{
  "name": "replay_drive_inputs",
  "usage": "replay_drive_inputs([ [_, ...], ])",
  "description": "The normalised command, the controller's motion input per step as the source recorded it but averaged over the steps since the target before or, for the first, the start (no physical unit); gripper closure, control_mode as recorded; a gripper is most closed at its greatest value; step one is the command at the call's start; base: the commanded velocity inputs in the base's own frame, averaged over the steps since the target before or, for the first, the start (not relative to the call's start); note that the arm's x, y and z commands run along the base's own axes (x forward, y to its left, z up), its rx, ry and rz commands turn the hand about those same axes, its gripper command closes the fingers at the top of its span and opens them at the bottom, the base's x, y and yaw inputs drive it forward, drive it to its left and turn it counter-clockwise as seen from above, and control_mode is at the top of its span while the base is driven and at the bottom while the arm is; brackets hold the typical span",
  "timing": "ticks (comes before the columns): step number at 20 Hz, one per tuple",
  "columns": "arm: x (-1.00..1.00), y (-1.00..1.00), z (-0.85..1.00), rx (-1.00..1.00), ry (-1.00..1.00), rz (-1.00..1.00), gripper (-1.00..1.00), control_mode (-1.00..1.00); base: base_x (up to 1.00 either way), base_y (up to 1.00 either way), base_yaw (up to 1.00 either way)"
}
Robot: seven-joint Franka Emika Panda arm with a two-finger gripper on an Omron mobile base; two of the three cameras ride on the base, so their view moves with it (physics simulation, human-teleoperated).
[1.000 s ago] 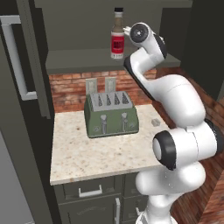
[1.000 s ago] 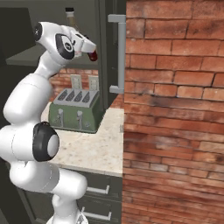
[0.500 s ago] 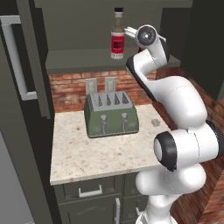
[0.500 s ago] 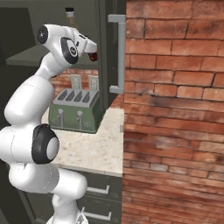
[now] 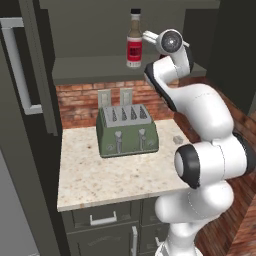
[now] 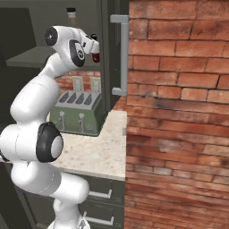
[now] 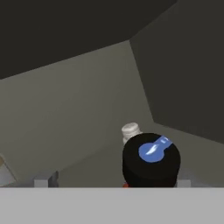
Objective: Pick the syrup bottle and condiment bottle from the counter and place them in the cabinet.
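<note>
A bottle (image 5: 133,41) with a red label and black cap stands upright on the shelf of the cabinet (image 5: 85,70); I cannot tell whether it is the syrup bottle or the condiment bottle. My gripper (image 5: 147,36) hovers just right of it. In the hand view my gripper (image 7: 116,181) is open, its fingertips (image 7: 45,180) set wide on either side of a black cap (image 7: 151,159) with a blue mark, touching nothing. A small pale cap (image 7: 130,130) sits just behind it. From the right, the bottle's neck (image 6: 71,14) rises over the arm and something red (image 6: 95,57) shows beside my gripper (image 6: 95,44).
A green toaster (image 5: 127,130) stands at the back of the beige counter (image 5: 100,185), under the cabinet shelf. The cabinet door with its long silver handle (image 5: 20,65) hangs open on the left. A brick wall (image 6: 179,116) rises close on the right.
The jaws have gone from shut to wide open, letting go of the bottle. The hand has drawn a little to the right; the bottle stays upright on the shelf.
</note>
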Motion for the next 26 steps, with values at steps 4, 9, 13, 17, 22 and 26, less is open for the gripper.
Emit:
replay_drive_inputs([
  [4, 0.09, 0.0, 0.0, 0.0, 0.0, 0.03, -1.0, -1.0, 0.0, 0.0, 0.0],
  [9, 0.0, 0.0, 0.0, 0.0, -0.01, 0.05, -1.0, -1.0, 0.0, 0.0, 0.0],
  [13, 0.0, 0.03, 0.0, 0.0, -0.01, 0.06, -1.0, -1.0, 0.0, 0.0, 0.0],
  [17, 0.0, 0.04, 0.0, -0.01, 0.0, 0.06, -1.0, -1.0, 0.0, 0.0, 0.0],
  [22, 0.05, 0.06, 0.0, 0.0, 0.0, 0.06, -1.0, -1.0, 0.0, 0.0, 0.0],
  [26, 0.04, 0.06, 0.0, 0.0, -0.01, 0.06, -1.0, -1.0, 0.0, 0.0, 0.0],
])
